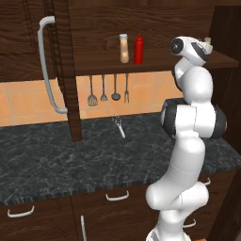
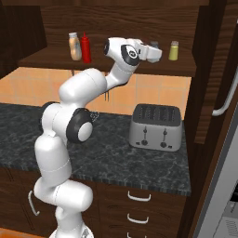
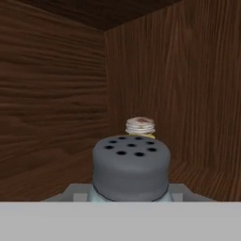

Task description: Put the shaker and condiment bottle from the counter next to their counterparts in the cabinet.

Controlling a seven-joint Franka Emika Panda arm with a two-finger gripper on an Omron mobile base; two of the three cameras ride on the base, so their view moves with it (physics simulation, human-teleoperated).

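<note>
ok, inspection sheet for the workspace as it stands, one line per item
Surface: black marbled counter, a whisk-like utensil lying on it.
Job's things: shaker with dark grey holed cap between the claw tips; condiment bottle upright on the cabinet shelf beside the red squeeze bottle; yellow-green shaker just ahead.
Clutter: toaster on the counter.
Claw: claw shut on the shaker, at shelf height.
Cables: nothing seen.
Surroundings: hanging utensils, open cabinet door.
</note>
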